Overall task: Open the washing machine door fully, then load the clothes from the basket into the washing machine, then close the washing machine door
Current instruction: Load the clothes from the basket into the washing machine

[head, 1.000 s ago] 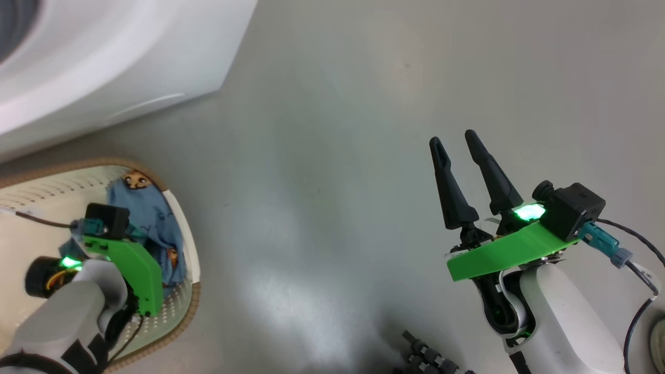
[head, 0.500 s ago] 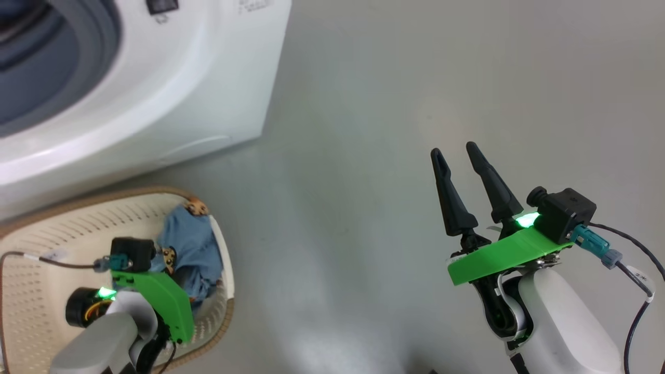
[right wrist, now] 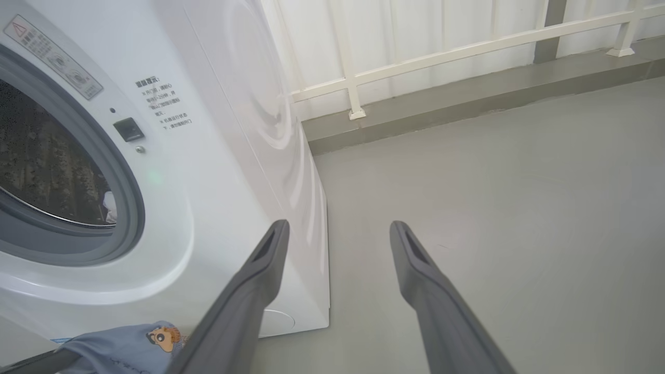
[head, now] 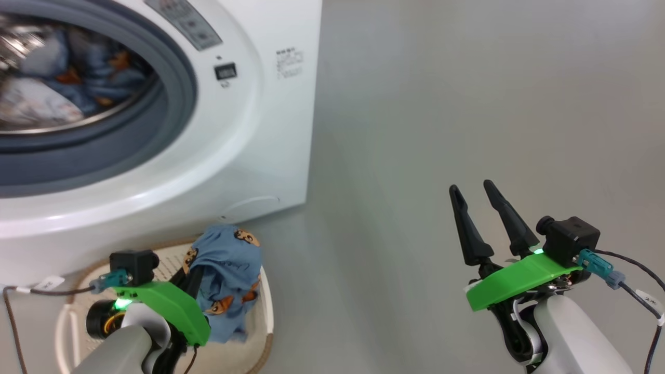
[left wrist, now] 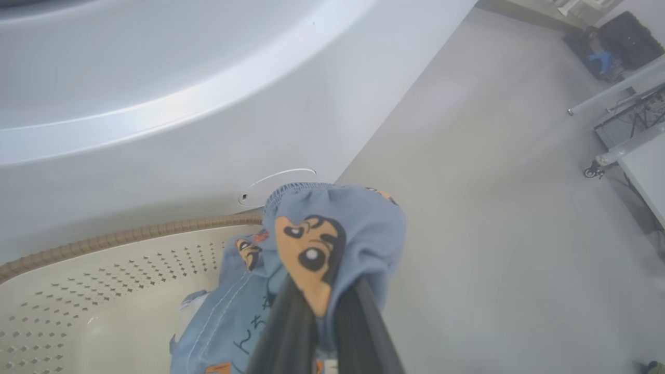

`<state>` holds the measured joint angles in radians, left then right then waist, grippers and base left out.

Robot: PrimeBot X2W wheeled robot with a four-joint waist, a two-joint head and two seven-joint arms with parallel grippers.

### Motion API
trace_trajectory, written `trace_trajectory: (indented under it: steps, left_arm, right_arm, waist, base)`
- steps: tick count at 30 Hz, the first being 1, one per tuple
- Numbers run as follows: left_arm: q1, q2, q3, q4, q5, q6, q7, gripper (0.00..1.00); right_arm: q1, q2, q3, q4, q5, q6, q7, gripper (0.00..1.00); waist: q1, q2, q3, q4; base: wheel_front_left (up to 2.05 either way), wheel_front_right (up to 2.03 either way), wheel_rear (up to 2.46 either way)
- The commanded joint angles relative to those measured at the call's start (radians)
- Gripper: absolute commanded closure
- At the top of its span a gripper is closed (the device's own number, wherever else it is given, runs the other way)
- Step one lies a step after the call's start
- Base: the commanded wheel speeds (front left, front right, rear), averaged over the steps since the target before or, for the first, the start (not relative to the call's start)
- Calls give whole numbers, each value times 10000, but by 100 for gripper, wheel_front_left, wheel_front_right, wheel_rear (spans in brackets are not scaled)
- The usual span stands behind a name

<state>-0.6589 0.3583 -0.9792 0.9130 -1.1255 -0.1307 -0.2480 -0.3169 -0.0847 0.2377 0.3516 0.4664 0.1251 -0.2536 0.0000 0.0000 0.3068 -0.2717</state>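
Light-blue cloth printed with orange-brown cartoon boy faces forms a bunched garment [head: 228, 275], pinched in the left gripper [left wrist: 322, 332]. The two dark fingers [left wrist: 291, 337] are pressed tight together on it, their tips buried in the folds. The garment hangs over the right end of the basket [head: 266, 304], a cream-white perforated tub with a brown woven-look rim. Its lower folds trail down inside the basket, and it is not clear whether they touch the bottom.

The basket sits on the grey floor [head: 415, 104], right against the front of the washing machine [head: 249, 130], a big white front-loader at the upper left of the head view. The round mouth of the machine stands uncovered, ringed by a grey rubber gasket [head: 179, 98]. Inside the steel drum [head: 78, 122] lie more clothes [head: 88, 67], blue with orange marks, blurred in this view.

The right gripper [head: 471, 186] hangs over bare floor, well to the right of the machine and the basket. Its two long fingers are spread wide apart and have hold of nothing. From its wrist camera the white side of the washer fills the left. A white railing [right wrist: 441, 52] runs along the back wall, and a corner of the blue garment shows at the bottom left.
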Motion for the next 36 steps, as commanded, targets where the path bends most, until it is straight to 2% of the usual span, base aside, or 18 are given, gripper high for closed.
trace_trajectory:
  steps: [1,9,10,15,27,36]
  left_arm:
    - [343,238,839,-452,408,163,-134,100]
    - [1836,46,3079,-2397,1726,613,-136,100]
    - [1836,46,3079,-2397,1726,613,-136,100]
    - [2731,-53,4287,-3668,2384,916,-136,100]
    - [4089,-299,6073,-6316,3252,1778,-137,100]
    - [4342,-491,6719,-7061,3265,2105,-137,100]
  right_arm:
    - [153,-156,177,-134,78,56,-82,0]
    - [526,-493,257,49,373,56,-82,0]
    - [526,-493,257,49,373,56,-82,0]
    - [779,-660,285,132,535,56,-82,0]
    - [1081,-960,339,170,816,56,-82,0]
    - [1090,-1078,466,211,906,56,-82,0]
  waist:
    - [0,0,-1117,638]
    - [0,0,-2086,1033]
    - [0,0,-2086,1033]
    - [0,0,-2614,1196]
    - [0,0,-3247,1367]
    - [0,0,-3338,1374]
  base:
    - [0,0,0]
    - [0,0,0]
    - [0,0,0]
    - [0,0,0]
    - [0,0,0]
    - [0,0,0]
